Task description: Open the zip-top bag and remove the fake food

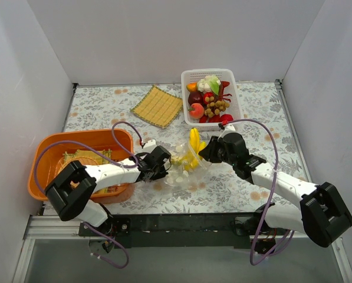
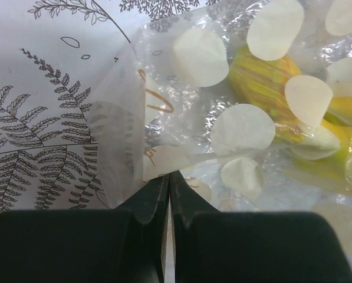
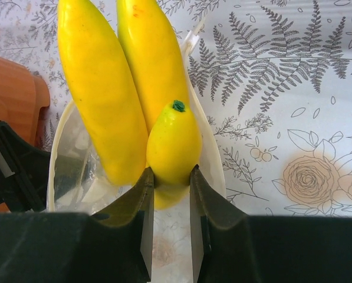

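- The zip-top bag lies mid-surface, between the two arms.
- The left gripper is pinched tight on the bag's left edge.
- The right gripper is clamped on the yellow banana bunch, which sticks out of the bag's right-hand mouth and points far.
- A white basket of toy food sits far right, with an orange tub at the left.
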